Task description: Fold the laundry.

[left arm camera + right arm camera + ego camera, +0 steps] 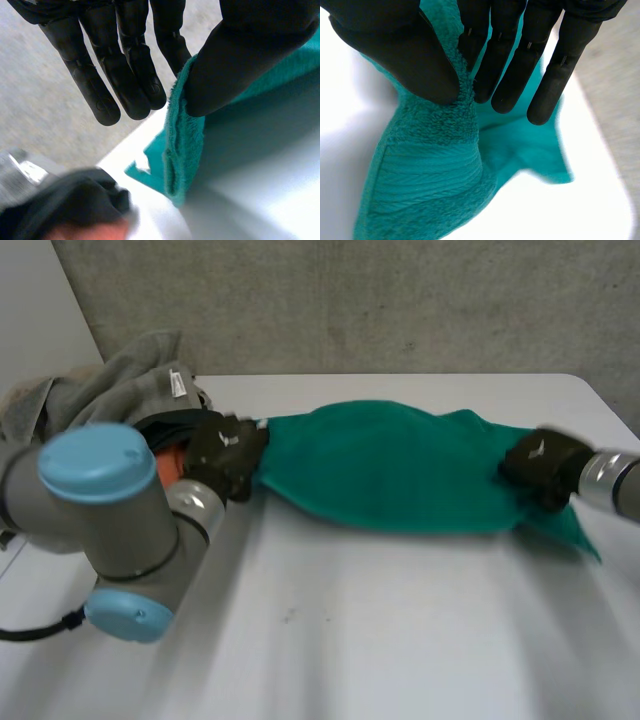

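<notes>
Green towel (390, 465) stretched between left hand (225, 452), right hand (543, 468)

My left hand (228, 455) and right hand (540, 468) are matte black with thick rounded fingers (132, 75) and a small white mark on each back; my left arm (100, 502) is grey, light-blue capped

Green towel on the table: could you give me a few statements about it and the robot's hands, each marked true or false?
1. The left hand and the right hand each pinch one end of the towel. True.
2. The towel is folded into a neat square. False: it is stretched out long between the two hands.
3. A pile of other laundry lies beside the left hand. True.
4. The right hand's fingers are held clear of the towel. False: they pinch it against the thumb.
</notes>
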Controlling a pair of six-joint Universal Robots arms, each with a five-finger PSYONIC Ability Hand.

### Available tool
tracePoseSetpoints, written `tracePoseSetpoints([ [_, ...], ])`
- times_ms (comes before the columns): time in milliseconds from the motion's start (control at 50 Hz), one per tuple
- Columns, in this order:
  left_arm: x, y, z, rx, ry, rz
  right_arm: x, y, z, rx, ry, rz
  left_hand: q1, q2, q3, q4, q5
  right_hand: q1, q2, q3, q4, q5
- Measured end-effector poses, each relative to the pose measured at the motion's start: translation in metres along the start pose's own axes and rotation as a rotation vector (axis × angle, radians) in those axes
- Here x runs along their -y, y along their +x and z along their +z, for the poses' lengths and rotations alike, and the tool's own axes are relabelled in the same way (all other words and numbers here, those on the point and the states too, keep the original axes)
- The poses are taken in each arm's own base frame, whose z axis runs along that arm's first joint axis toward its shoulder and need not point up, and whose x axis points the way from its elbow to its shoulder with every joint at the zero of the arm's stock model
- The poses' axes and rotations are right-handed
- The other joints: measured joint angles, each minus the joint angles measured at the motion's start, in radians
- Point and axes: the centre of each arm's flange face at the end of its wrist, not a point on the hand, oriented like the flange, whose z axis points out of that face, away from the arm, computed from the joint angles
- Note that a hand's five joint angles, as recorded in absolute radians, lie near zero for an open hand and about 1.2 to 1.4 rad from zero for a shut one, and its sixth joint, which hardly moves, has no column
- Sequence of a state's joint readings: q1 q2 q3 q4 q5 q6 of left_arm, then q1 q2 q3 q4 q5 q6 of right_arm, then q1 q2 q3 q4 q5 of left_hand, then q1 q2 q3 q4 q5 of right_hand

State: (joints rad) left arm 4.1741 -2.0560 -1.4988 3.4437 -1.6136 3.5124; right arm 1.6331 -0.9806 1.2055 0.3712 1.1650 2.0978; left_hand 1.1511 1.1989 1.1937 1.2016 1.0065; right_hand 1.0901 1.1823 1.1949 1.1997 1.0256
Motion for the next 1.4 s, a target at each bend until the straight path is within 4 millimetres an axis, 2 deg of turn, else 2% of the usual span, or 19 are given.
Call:
tracePoseSetpoints([
  [40, -0.011, 0.006, -0.001, -0.013, -0.023, -0.001, -0.014, -0.013, 0.01, 0.037, -0.042, 0.008, 0.0, 0.0, 0.0, 0.0, 0.0, 0.0, 0.0, 0.0, 0.0, 0.0],
  [100, -0.015, 0.009, -0.001, -0.017, -0.033, -0.001, -0.025, -0.021, 0.02, 0.042, -0.065, 0.049, 0.0, 0.0, 0.0, 0.0, 0.0, -0.003, -0.029, -0.036, -0.04, -0.039],
  [160, -0.012, 0.007, -0.002, -0.011, -0.023, -0.002, -0.03, -0.02, 0.024, 0.014, -0.06, 0.126, 0.0, 0.0, 0.0, 0.0, 0.0, -0.123, -0.211, -0.22, -0.212, -0.213],
  [200, -0.004, 0.003, -0.003, -0.001, -0.005, -0.006, -0.031, -0.013, 0.023, -0.034, -0.033, 0.236, 0.0, 0.0, 0.0, 0.0, 0.0, -0.332, -0.427, -0.433, -0.439, -0.45],
  [260, 0.005, -0.001, -0.007, 0.008, 0.017, -0.013, -0.027, 0.0, 0.013, -0.095, 0.019, 0.368, 0.0, 0.0, 0.0, 0.0, 0.0, -0.448, -0.538, -0.556, -0.566, -0.583],
  [320, 0.014, -0.005, -0.012, 0.016, 0.039, -0.025, -0.023, 0.016, -0.008, -0.163, 0.081, 0.52, 0.0, 0.0, 0.0, 0.0, 0.0, -0.53, -0.635, -0.65, -0.659, -0.679],
  [380, 0.019, -0.007, -0.017, 0.018, 0.05, -0.036, -0.027, 0.022, -0.023, -0.198, 0.093, 0.607, 0.0, 0.0, 0.0, 0.0, 0.0, -0.578, -0.686, -0.697, -0.709, -0.731],
  [500, 0.021, -0.006, -0.022, 0.011, 0.052, -0.061, -0.046, 0.021, -0.047, -0.23, 0.027, 0.688, 0.0, 0.0, 0.0, 0.0, 0.0, -0.582, -0.688, -0.709, -0.725, -0.751],
  [580, 0.02, -0.005, -0.022, 0.008, 0.05, -0.068, -0.056, 0.019, -0.054, -0.236, -0.012, 0.687, 0.0, 0.0, 0.0, 0.0, 0.0, -0.582, -0.688, -0.712, -0.73, -0.752],
  [640, 0.019, -0.005, -0.022, 0.007, 0.047, -0.072, -0.073, 0.015, -0.061, -0.236, -0.068, 0.653, 0.0, 0.0, 0.0, 0.0, 0.0, -0.582, -0.688, -0.712, -0.73, -0.752],
  [700, 0.019, -0.005, -0.022, 0.008, 0.046, -0.073, -0.083, 0.01, -0.059, -0.232, -0.093, 0.628, 0.0, 0.0, 0.0, 0.0, 0.0, -0.582, -0.688, -0.712, -0.73, -0.751],
  [820, 0.018, -0.006, -0.021, 0.011, 0.046, -0.072, -0.102, 0.003, -0.041, -0.228, -0.107, 0.614, 0.0, 0.0, 0.0, 0.0, 0.0, -0.582, -0.688, -0.712, -0.73, -0.749],
  [980, 0.017, -0.007, -0.021, 0.013, 0.043, -0.072, -0.114, -0.003, -0.025, -0.213, -0.104, 0.657, 0.0, 0.0, 0.0, 0.0, 0.0, -0.558, -0.66, -0.681, -0.695, -0.704],
  [1000, 0.017, -0.007, -0.021, 0.013, 0.043, -0.072, -0.115, -0.003, -0.024, -0.212, -0.104, 0.664, 0.0, 0.0, 0.0, 0.0, 0.0, -0.457, -0.554, -0.574, -0.586, -0.593],
  [1040, 0.017, -0.007, -0.021, 0.014, 0.042, -0.072, -0.115, -0.002, -0.021, -0.213, -0.102, 0.681, 0.0, 0.0, 0.0, 0.0, 0.0, -0.107, -0.188, -0.216, -0.247, -0.252],
  [1080, 0.017, -0.007, -0.021, 0.015, 0.041, -0.071, -0.115, 0.0, -0.02, -0.222, -0.1, 0.693, 0.0, 0.0, 0.0, 0.0, 0.0, 0.037, -0.021, -0.048, -0.056, -0.06],
  [1200, 0.024, -0.011, -0.028, 0.02, 0.041, -0.066, -0.112, 0.015, -0.025, -0.277, -0.102, 0.688, 0.0, 0.0, 0.0, 0.0, 0.0, 0.037, 0.001, -0.005, -0.004, -0.039],
  [1320, 0.034, -0.021, -0.053, 0.021, 0.0, -0.056, -0.084, 0.041, -0.062, -0.353, -0.113, 0.582, 0.0, 0.0, 0.0, 0.0, 0.0, 0.037, 0.001, -0.005, -0.004, -0.039],
  [1400, 0.032, -0.024, -0.082, -0.007, -0.092, -0.046, -0.072, 0.049, -0.092, -0.357, -0.176, 0.48, 0.0, 0.0, 0.0, 0.0, 0.0, 0.037, 0.001, -0.005, -0.004, -0.037],
])
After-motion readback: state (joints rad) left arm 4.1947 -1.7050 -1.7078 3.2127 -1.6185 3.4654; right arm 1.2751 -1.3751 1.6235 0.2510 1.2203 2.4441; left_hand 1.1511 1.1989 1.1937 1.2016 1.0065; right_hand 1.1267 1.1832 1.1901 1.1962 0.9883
